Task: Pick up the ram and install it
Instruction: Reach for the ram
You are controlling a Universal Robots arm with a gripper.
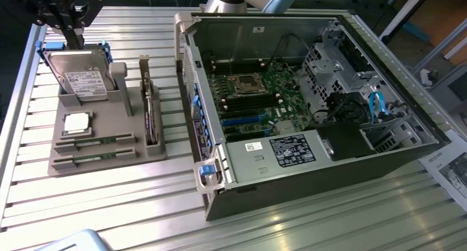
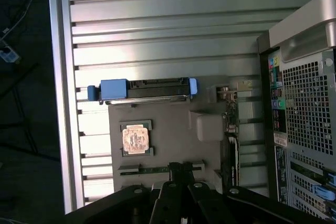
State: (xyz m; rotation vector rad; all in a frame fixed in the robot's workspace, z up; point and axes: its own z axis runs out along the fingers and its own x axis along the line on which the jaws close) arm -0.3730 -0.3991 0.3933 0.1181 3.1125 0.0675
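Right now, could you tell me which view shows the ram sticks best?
The exterior view: both ram sticks lie fully visible in their gray holder. The wrist view shows one stick, partly behind the gripper.

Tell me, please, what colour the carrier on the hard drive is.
The carrier is blue; it shows best in the wrist view.

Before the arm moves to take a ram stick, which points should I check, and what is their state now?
1. First ram and second ram seated in grey holder: ok.
2. Claw open for grasping: not ok, shut and empty.
3. Claw down at a ram: not ok, it is high above the holder.
4. Computer case side open, motherboard exposed: ok.
5. Free memory slot on motherboard: cannot tell.
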